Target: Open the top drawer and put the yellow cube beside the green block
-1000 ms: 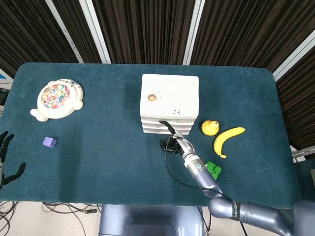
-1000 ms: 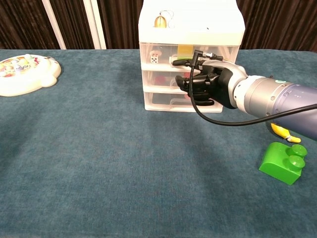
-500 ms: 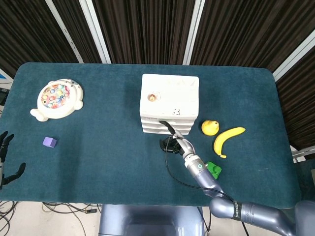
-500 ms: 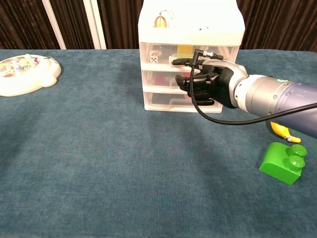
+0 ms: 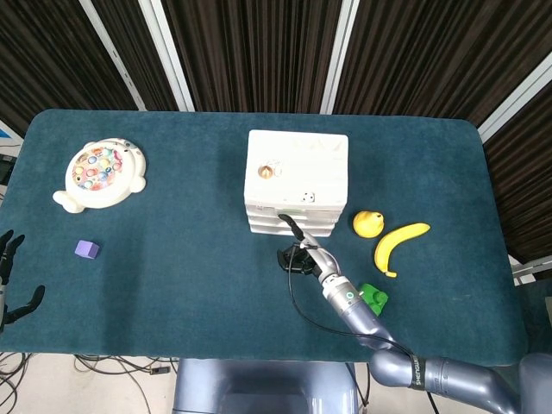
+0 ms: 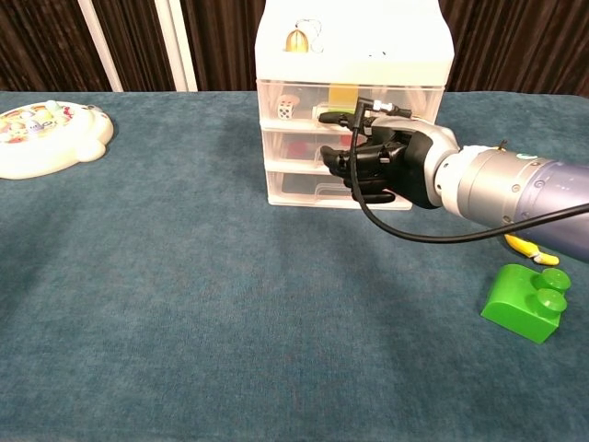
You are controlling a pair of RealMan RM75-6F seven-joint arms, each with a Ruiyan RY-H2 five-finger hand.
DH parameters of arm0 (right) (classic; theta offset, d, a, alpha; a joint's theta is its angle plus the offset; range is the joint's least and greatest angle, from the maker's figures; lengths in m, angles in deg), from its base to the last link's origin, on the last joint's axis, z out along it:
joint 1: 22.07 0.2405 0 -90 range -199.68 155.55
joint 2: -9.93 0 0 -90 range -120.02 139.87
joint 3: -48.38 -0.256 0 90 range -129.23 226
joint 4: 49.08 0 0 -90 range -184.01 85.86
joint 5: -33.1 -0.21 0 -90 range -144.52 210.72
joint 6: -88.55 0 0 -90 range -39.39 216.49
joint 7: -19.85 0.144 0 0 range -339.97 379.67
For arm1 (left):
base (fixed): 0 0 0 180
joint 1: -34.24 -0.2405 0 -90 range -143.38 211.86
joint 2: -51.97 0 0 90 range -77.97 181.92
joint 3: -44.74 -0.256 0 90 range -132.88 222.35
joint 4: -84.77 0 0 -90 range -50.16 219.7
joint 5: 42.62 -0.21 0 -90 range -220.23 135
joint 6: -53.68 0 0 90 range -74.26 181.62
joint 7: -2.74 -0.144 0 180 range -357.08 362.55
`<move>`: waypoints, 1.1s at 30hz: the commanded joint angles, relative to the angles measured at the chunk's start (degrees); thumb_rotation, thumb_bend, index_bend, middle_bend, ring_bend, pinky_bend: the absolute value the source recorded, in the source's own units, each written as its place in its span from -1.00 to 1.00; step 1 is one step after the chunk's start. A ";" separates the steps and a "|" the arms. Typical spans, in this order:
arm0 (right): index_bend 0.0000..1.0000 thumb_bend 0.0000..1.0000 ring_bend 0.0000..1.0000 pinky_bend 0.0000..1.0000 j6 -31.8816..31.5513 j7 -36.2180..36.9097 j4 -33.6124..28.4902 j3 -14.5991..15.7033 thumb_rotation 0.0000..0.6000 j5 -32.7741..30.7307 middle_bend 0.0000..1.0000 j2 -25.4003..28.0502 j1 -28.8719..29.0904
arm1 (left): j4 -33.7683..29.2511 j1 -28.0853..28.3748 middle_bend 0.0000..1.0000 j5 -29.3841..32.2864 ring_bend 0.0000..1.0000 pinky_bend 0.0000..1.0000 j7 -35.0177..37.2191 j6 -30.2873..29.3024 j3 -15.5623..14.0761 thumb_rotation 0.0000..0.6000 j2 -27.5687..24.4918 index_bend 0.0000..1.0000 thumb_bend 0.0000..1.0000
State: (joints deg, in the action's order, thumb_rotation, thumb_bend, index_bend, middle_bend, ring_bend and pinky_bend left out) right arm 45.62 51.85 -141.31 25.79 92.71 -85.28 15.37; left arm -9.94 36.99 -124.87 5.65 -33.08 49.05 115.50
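Observation:
The white drawer unit [image 5: 297, 177] [image 6: 354, 55] stands at the table's middle. Behind its translucent top drawer front [image 6: 304, 99] I see the yellow cube [image 6: 342, 92] and a white die [image 6: 287, 109]. My right hand [image 5: 302, 257] [image 6: 386, 164] is in front of the drawers, fingers curled, with one fingertip [image 6: 333, 118] hooked on the top drawer's handle. The green block [image 5: 374, 298] [image 6: 526, 305] lies on the cloth to the right, close to the front edge. My left hand [image 5: 10, 276] hangs at the far left edge, fingers apart, holding nothing.
A banana [image 5: 399, 244] and a round yellow fruit [image 5: 368, 223] lie right of the drawers. A fishing toy [image 5: 99, 174] [image 6: 41, 136] sits at the back left, with a purple cube [image 5: 86, 249] nearer the front. A small golden object [image 6: 294, 39] rests on the unit.
My right hand has drawn back slightly toward the table's front, and the top drawer front seems to have come out a little with it. The left hand has not moved.

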 commanded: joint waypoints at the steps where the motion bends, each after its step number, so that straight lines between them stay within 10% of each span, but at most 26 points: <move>1: -1.00 0.27 1.00 1.00 0.22 0.49 0.02 0.03 1.00 0.33 0.91 0.06 0.05 | 0.03 -0.01 -1.00 0.00 -1.00 -1.00 -0.01 -0.02 0.01 1.00 0.01 -0.99 -0.37; 33: -0.95 0.27 1.00 1.00 0.50 5.91 -3.59 3.37 1.00 7.07 0.91 2.45 -1.60 | -0.03 -0.03 -1.00 0.11 -1.00 -1.00 -0.36 -0.02 0.06 1.00 0.07 -0.99 -0.37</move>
State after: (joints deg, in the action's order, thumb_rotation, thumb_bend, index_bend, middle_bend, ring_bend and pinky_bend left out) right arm 46.18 57.66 -144.81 29.09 99.67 -82.89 13.81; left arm -9.97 36.97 -124.76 5.29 -33.10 49.11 115.57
